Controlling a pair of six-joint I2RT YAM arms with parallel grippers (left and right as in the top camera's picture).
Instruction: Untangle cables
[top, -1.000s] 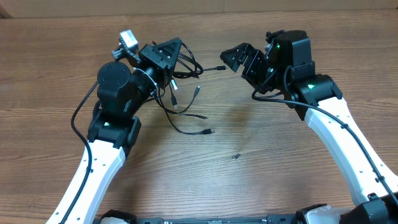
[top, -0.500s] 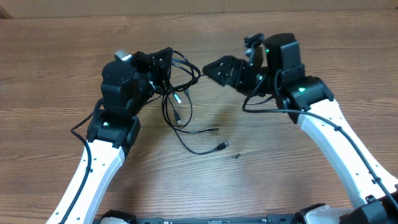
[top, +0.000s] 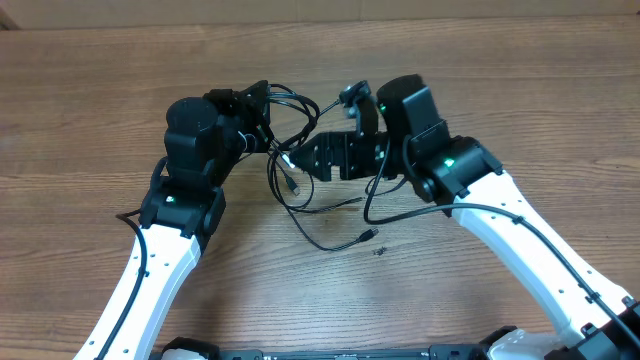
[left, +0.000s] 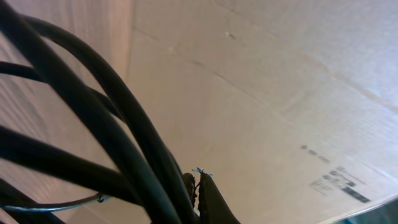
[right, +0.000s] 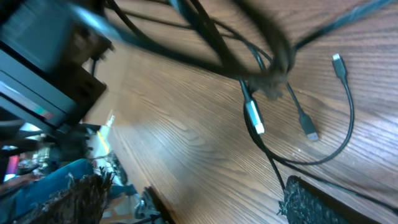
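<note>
The cables (top: 296, 178) are thin black wires in a loose tangle. They hang from my left gripper (top: 257, 112) and trail onto the wooden table, with one plug end (top: 369, 235) lying to the right. My left gripper is shut on the cables; in the left wrist view several strands (left: 118, 124) cross right in front of its closed jaws (left: 198, 186). My right gripper (top: 312, 160) points left, right beside the hanging strands, and is open. In the right wrist view the knot (right: 268, 84) and several plug ends (right: 254, 118) lie ahead of its finger pad (right: 314, 205).
The wooden table (top: 450, 300) runs under both arms. A small dark speck (top: 379, 251) lies near the plug end. The right arm's own thick cable (top: 375, 205) loops beside the tangle. A cardboard wall (left: 280, 93) fills the left wrist view.
My right arm has swung left and back toward me, up to the cable bundle. My left gripper has turned with the cables still in it. The loose ends have slid rightward on the table.
</note>
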